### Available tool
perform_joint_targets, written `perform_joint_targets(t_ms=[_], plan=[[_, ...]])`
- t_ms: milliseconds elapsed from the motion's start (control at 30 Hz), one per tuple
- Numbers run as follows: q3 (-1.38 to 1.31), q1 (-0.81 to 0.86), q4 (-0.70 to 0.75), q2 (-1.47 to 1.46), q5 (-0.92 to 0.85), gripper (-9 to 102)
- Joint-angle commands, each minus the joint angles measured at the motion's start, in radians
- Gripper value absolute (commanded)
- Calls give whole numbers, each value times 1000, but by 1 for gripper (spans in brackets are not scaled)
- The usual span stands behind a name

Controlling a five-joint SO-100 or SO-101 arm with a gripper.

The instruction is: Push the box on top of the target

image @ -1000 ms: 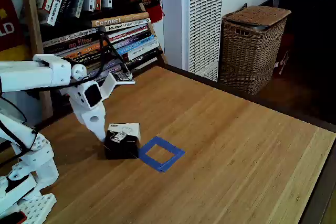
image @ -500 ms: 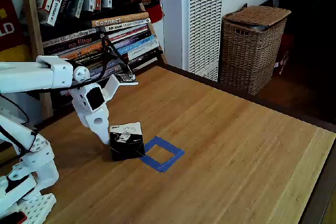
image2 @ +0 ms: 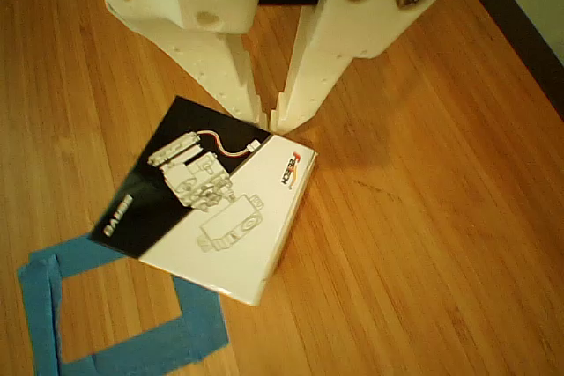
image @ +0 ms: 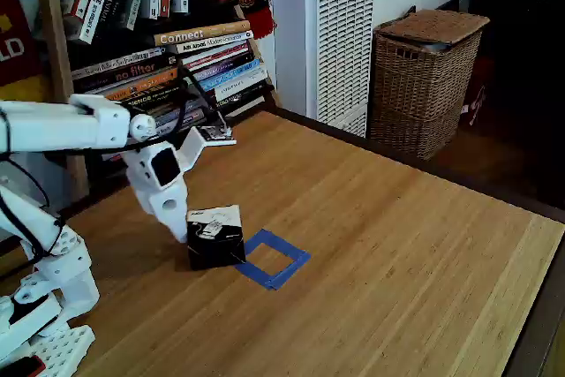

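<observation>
The box is small and black with a white printed top; it stands on the wooden table with its right side over the left corner of the target, a hollow square of blue tape. In the other view the box overlaps the tape square at the lower left. My white gripper stands shut just left of the box, its tips against the box's side. Seen from the other view, the gripper has its fingertips nearly together at the box's upper edge, holding nothing.
A bookshelf stands behind the arm. A wicker basket sits on the floor beyond the table's far edge, beside a white heater. Bare wood stretches to the right of the tape.
The gripper has moved right and pushed the box along; the box has slid right and turned a little, from beside the tape to overlapping its left corner.
</observation>
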Motion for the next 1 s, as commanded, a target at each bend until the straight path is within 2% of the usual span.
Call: perform_joint_targets(t_ms=[0, 967], plan=[[-52, -6, -15, -15, 11, 0], [-235, 40, -8, -201, -26, 0]])
